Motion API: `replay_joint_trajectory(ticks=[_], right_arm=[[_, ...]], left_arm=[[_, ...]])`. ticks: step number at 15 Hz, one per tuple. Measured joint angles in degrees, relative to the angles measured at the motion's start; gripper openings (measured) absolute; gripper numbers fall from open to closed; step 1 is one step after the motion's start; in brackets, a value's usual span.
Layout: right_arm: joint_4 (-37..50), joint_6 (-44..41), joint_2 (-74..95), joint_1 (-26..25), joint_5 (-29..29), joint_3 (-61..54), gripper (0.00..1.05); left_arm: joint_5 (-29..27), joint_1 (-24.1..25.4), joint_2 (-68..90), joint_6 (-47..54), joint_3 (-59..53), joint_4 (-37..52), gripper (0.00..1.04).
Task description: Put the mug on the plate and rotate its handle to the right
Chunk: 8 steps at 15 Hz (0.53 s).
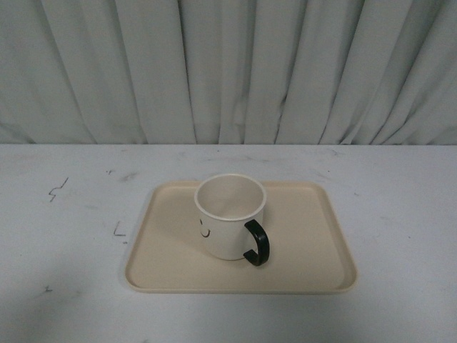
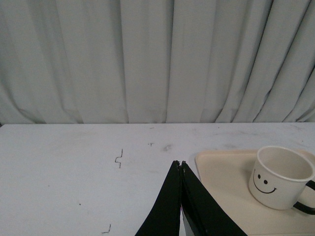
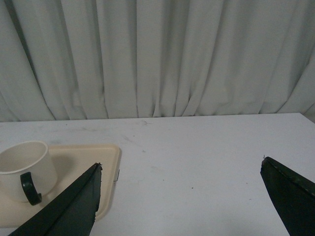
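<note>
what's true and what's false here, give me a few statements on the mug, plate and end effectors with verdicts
1. The mug stands upright on the plate. True.
2. The handle points to the left in the front view. False: it points to the right and a little toward the camera.
3. The left end effector is wide open. False: its fingertips meet, with nothing between them.
4. The right end effector is open and holds nothing. True.
5. A smiley face shows on the mug in the left wrist view. True.
</note>
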Motion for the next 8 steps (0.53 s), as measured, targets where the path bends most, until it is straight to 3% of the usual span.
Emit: replay_joint_trajectory(ticks=[2,5,8], right_arm=[[0.0,0.0,0.0,0.0,0.0,0.0,0.98],[0.0,0.0,0.0,0.0,0.0,0.0,0.98],[0.0,0.0,0.0,0.0,0.0,0.0,0.98]], left_arm=[[0.0,0.0,-9.2,0.0,0.0,-10.6,0.02],[0.0,0.0,-9.4,0.0,0.0,-10.4,0.02],[0.0,0.0,-9.4,0.0,0.0,-10.2,0.37]])
